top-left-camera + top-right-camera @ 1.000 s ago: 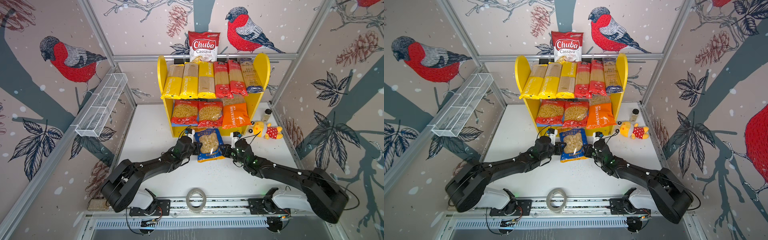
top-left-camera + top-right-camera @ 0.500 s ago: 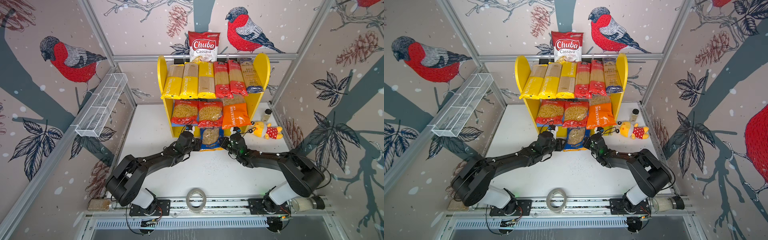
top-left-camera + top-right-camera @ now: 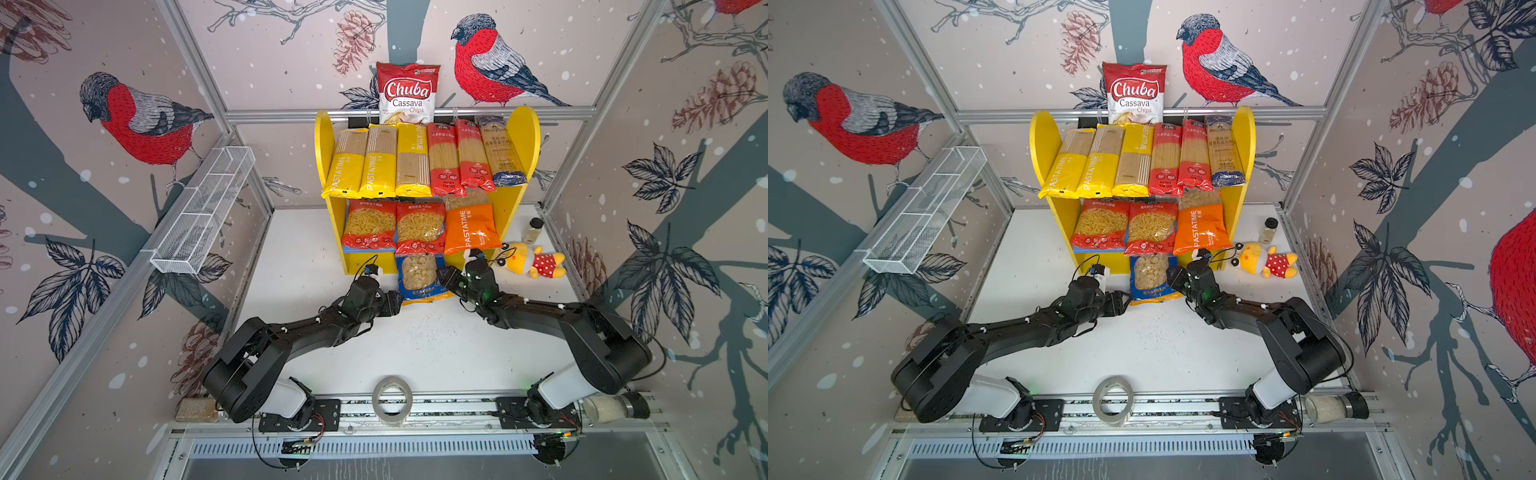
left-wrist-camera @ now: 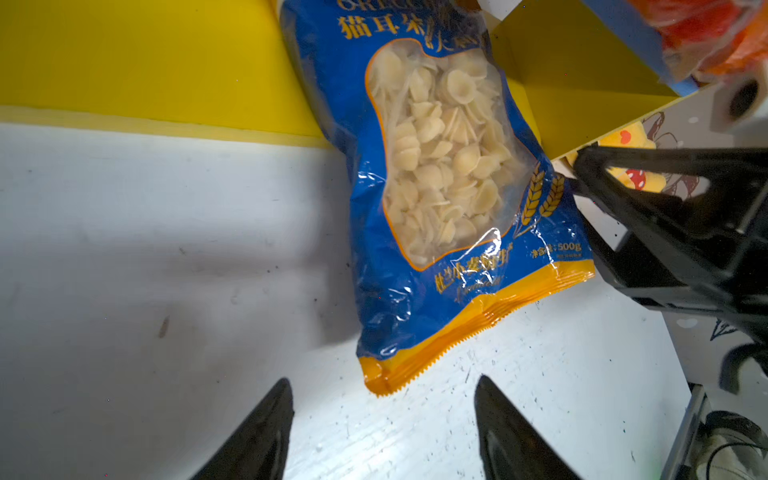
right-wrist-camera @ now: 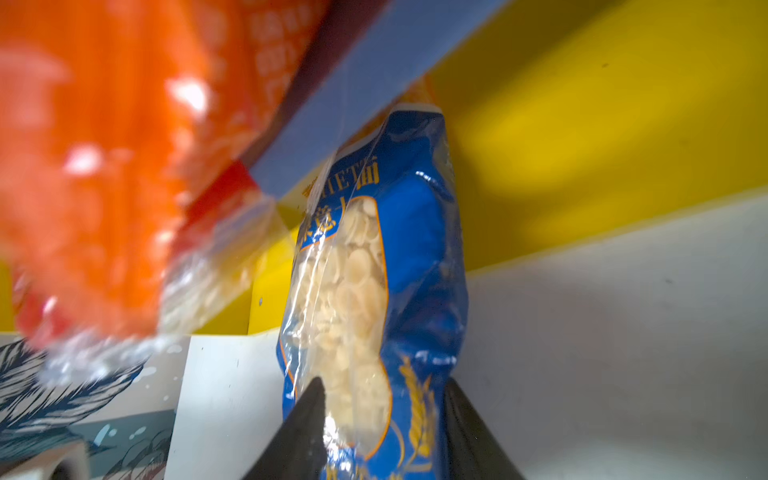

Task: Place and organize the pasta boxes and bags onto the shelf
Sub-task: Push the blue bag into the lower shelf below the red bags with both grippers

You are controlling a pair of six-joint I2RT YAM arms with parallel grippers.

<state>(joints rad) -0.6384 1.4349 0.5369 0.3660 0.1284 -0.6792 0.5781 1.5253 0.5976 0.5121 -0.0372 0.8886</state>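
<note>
The shelf (image 3: 530, 141) stands at 12 o'clock on the table (image 3: 415, 345), and you can see it is nearly full. Six long packs (image 3: 411, 162) lie side by side across the upper board: three yellow, two red and one navy-gold. On the blue lower board (image 5: 374, 75) sit two red bags (image 3: 370, 226) and, at their 3 o'clock, an orange bag (image 3: 471, 230). Together they fill its front edge.

That puts nine packs on the boards, by my count. The tenth, the blue-orange bag (image 3: 417, 274), is not on a board. It stands on the table at 6 o'clock of the shelf and leans on the yellow front panel. Its top is tucked under the overhang of the bags above.

Your left gripper (image 4: 384, 384) sits at 8 o'clock of that bag with its jaws wide and nothing between them. The bag's orange corner lies just ahead of the tips. Your right gripper (image 5: 384, 382) is at the bag's 3 o'clock. Its jaws are partly apart and straddle the bag's side, but I cannot tell whether they press on it.

I judge the task to be almost finished. What remains is to settle this last bag, either in a gap on the lower board or where it leans now.
</note>
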